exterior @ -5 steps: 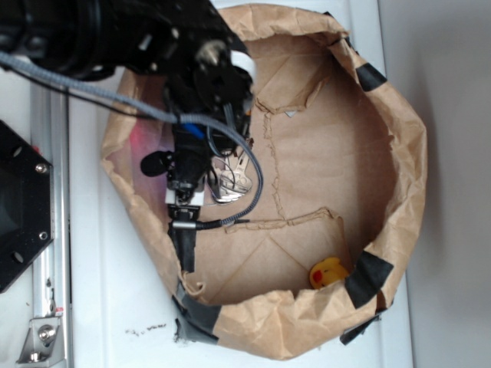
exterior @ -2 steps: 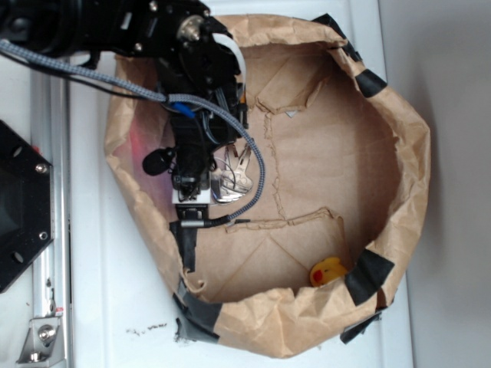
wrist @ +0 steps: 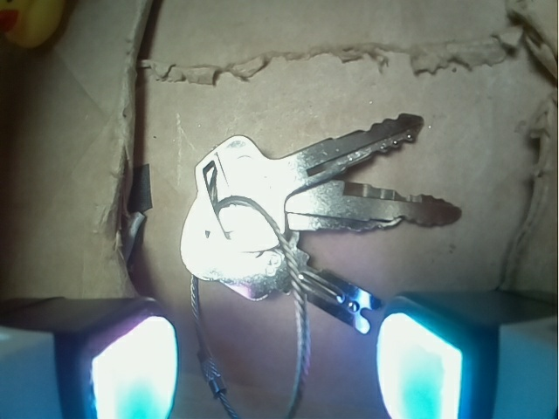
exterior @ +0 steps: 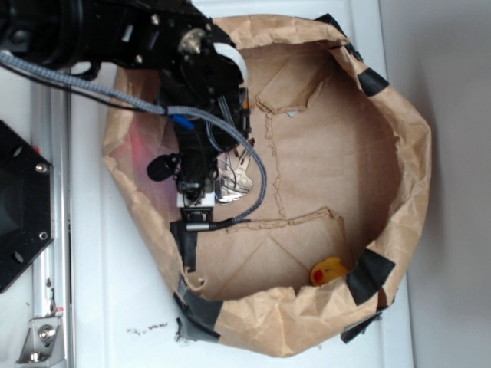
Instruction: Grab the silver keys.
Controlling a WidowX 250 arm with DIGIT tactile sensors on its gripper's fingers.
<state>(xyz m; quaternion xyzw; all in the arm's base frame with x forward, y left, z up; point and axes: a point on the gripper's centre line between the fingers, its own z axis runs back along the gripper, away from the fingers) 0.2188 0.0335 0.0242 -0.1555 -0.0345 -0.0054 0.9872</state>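
White table point(exterior: 115, 307) — brown paper bag point(exterior: 406, 153)

gripper point(wrist: 275, 358) jaws spread wide, pointing down

Exterior: arm hid part of silver keys point(exterior: 232, 175). Wrist: wire ring point(wrist: 253, 349) and yellow toy point(wrist: 31, 19) cut off at frame edges.

The silver keys point(wrist: 288, 223) lie on the floor of the paper bag point(exterior: 414, 153), fanned out from a wire ring point(wrist: 253, 332). The pincer point(wrist: 278, 358) hangs above them, one finger either side of the ring. The toy duck point(exterior: 328, 272) sits well apart, against the bag's wall
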